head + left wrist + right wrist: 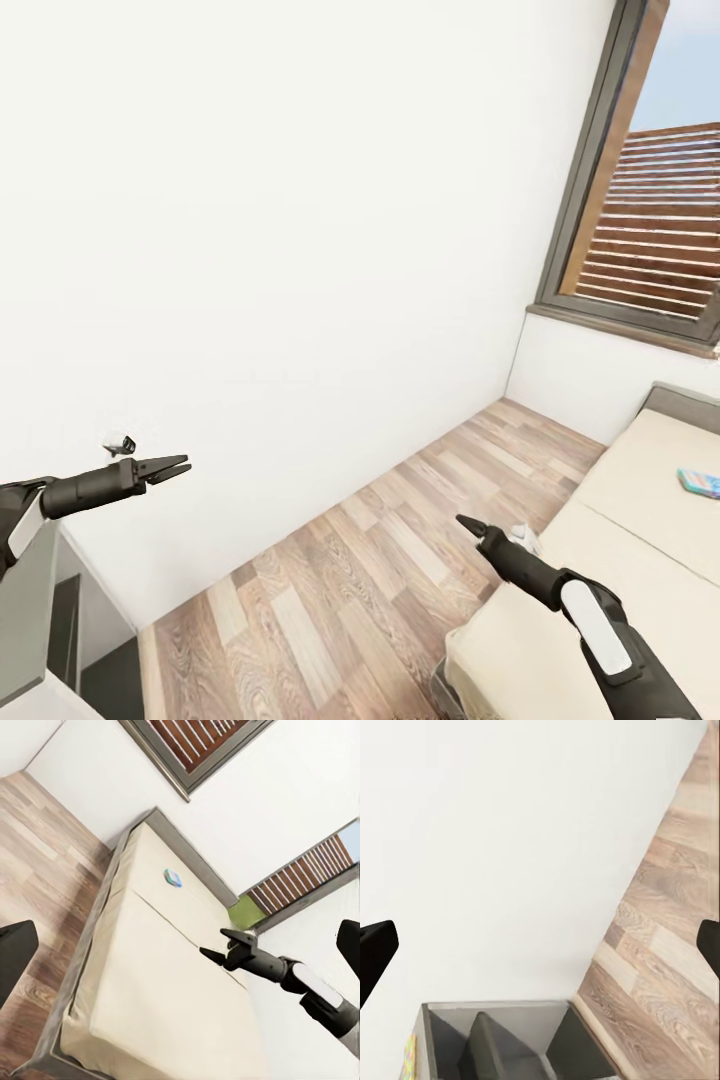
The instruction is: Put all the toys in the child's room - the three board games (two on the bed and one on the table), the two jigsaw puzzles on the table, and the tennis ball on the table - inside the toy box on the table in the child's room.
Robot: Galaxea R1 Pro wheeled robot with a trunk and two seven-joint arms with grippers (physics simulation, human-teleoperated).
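Observation:
A small blue-and-white board game (700,482) lies flat on the beige bed (640,520), also visible as board game (173,877) on the bed (150,975). My right gripper (468,523) hangs open and empty over the floor by the bed's near corner; from the left wrist, the right gripper (223,946) has its fingers apart. My left gripper (170,467) is open and empty in front of the white wall. The grey table sits low in the right wrist view, with a colourful jigsaw puzzle (409,1059) edge on its top.
A white wall (300,250) stands straight ahead, with a tall dark-framed window (650,230) to the right above the bed's headboard (685,405). Wood-plank floor (380,570) runs between wall and bed. A grey panel (30,610) stands at the lower left.

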